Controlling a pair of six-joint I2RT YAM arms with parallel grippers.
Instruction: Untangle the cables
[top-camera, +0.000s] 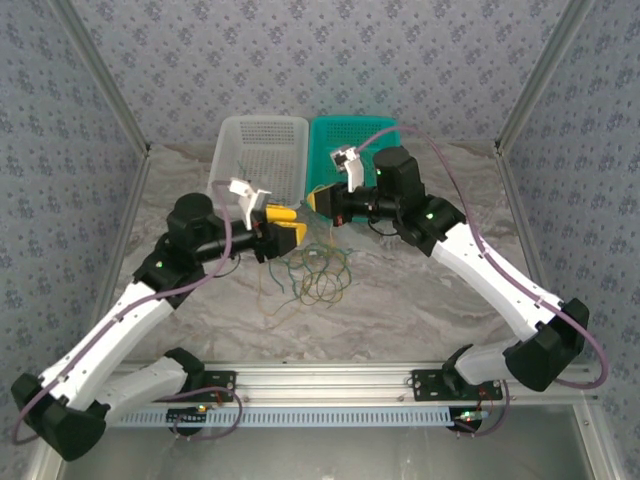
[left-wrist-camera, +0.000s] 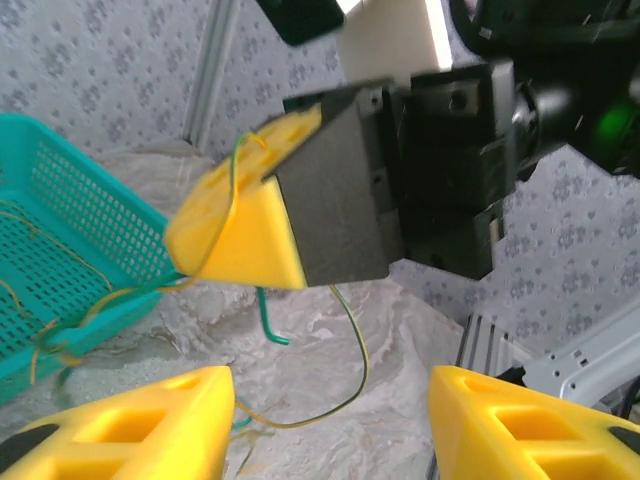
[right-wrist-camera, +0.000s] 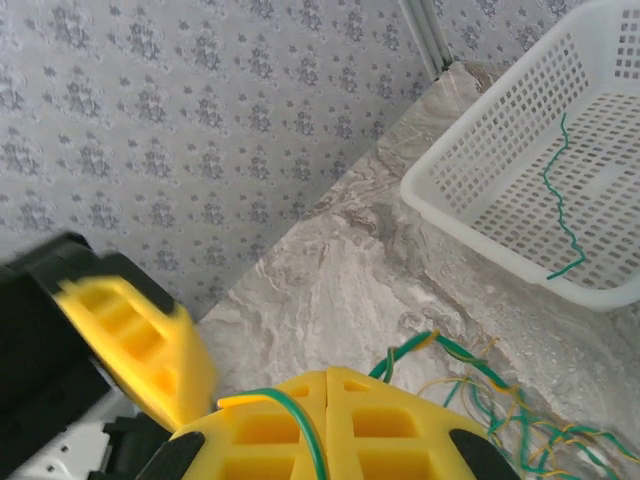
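Green and yellow-tan cables (top-camera: 316, 272) in a loose tangle
The thin strands curl in overlapping loops just in front of the white basket (top-camera: 262, 150); one wavy green strand (right-wrist-camera: 553, 195) lies alone inside that basket.

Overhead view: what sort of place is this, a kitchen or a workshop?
Probably a robot test booth, not a home: the left arm and right arm bolted to a metal rail, patterned panels walling in a marble-look table, and tangled cables near a white basket and a teal basket.
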